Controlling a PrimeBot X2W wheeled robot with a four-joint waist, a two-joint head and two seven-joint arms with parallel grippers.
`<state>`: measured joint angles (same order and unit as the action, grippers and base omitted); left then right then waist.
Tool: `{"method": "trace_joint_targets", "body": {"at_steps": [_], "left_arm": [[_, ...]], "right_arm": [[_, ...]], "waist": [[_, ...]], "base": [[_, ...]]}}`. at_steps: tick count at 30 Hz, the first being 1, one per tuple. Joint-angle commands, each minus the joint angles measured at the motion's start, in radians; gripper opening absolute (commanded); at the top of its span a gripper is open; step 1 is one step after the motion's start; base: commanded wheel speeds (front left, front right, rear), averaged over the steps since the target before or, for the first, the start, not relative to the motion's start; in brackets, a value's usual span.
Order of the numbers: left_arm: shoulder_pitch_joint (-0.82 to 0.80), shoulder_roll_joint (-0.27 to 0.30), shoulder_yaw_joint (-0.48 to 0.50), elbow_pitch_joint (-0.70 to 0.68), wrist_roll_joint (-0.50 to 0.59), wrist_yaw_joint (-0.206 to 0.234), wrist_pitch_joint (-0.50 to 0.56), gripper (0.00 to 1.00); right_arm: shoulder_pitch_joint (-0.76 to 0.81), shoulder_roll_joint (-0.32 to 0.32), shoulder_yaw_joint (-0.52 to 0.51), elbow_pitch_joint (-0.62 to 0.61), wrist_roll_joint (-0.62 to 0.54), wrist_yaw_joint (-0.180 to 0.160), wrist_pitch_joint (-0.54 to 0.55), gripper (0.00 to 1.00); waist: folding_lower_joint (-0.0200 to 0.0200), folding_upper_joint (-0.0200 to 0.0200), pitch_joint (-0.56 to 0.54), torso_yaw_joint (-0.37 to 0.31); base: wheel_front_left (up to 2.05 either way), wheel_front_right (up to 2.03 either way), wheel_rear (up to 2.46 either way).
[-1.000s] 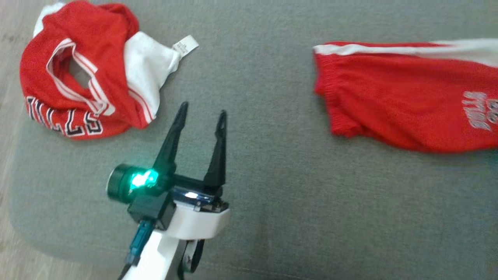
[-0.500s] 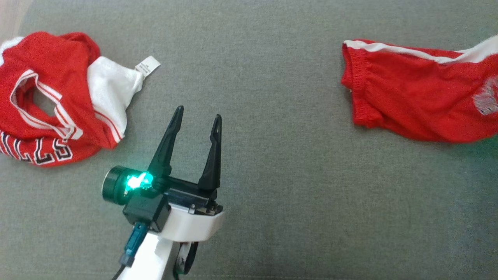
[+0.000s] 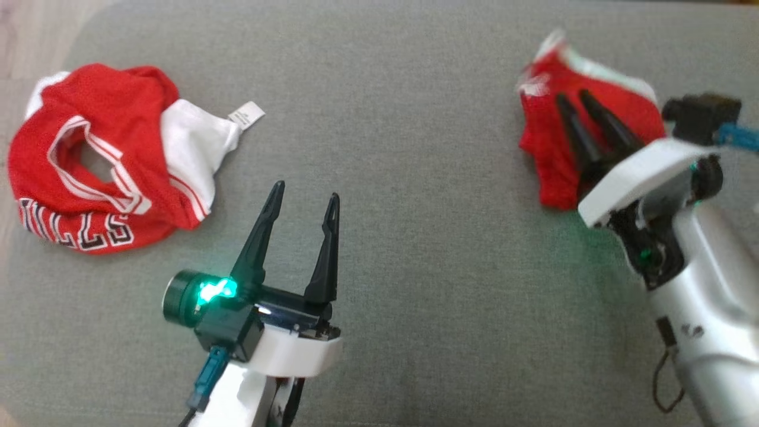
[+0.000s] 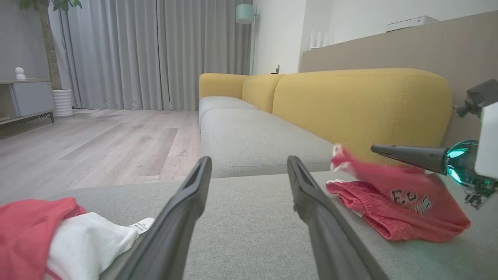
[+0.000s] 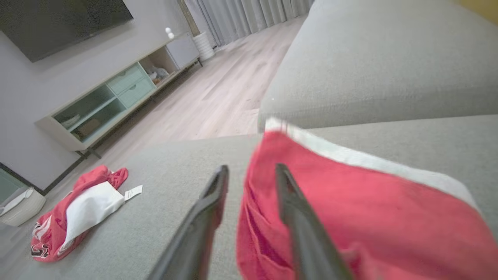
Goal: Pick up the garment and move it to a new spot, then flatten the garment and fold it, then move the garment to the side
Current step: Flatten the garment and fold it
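1. Grey seat cushion [image 3: 415,89] under everything.
2. Red-and-white jersey [image 3: 118,107]: crumpled at the left edge toward the far-left corner, well apart from both grippers.
3. Red shorts [image 3: 545,172], likely the garment in hand: bunched near the far-right corner, one flap raised off the cushion, blurred.
4. Handling, judged: light, limp thin knit, no stiffness, not fragile. Sags and doubles over when lifted, drags on the cushion cloth. Best hold at the gathered waistband or a hem corner, with two points for flattening.
5. Right gripper [image 3: 573,96]: over the shorts, fingers narrow, red cloth in the gap. Pinched or not, cannot tell.
6. Left gripper [image 3: 306,191]: spread wide, empty, mid-cushion toward the near edge, clear of both garments.
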<state>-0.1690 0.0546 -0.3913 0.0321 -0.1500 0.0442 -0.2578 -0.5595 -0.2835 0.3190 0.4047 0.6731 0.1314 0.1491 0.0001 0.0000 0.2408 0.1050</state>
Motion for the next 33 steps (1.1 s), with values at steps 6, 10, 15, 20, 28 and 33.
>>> {"method": "trace_joint_targets", "body": {"at_steps": [6,10,15,20,28,33], "left_arm": [[0.032,-0.004,0.039,0.000,-0.037,0.014,-0.004,1.00],[0.071,-0.004,0.055,0.024,-0.050,0.017,-0.004,1.00],[0.132,-0.004,0.080,0.059,-0.058,0.028,-0.004,1.00],[0.187,-0.004,0.116,0.080,-0.058,0.046,-0.004,1.00],[0.253,-0.004,0.153,0.087,-0.056,0.068,-0.004,1.00],[0.254,-0.004,0.158,0.093,-0.051,0.068,-0.004,1.00]], "right_arm": [[0.084,-0.004,-0.061,-0.096,-0.146,-0.001,-0.187,1.00],[0.194,0.008,-0.108,-0.125,-0.208,-0.001,-0.325,1.00],[0.369,0.035,-0.178,-0.139,-0.262,-0.001,-0.404,1.00],[0.547,0.109,-0.274,-0.248,-0.341,-0.001,-0.410,1.00],[0.682,0.153,-0.301,-0.301,-0.428,-0.001,-0.411,1.00],[0.686,0.161,-0.303,-0.298,-0.437,-0.001,-0.411,1.00]], "waist": [[-0.0001,0.0000,-0.087,0.001],[-0.0001,0.0000,-0.159,-0.020],[-0.0001,0.0000,-0.238,-0.042],[-0.0001,0.0000,-0.273,-0.054],[-0.0001,0.0000,-0.309,-0.059],[-0.0001,0.0000,-0.313,-0.062]], "base": [[0.00,0.00,0.00],[0.00,0.00,0.00],[0.00,0.00,0.00],[0.00,0.00,0.00],[0.00,0.00,0.00],[0.00,0.00,0.00]]}}
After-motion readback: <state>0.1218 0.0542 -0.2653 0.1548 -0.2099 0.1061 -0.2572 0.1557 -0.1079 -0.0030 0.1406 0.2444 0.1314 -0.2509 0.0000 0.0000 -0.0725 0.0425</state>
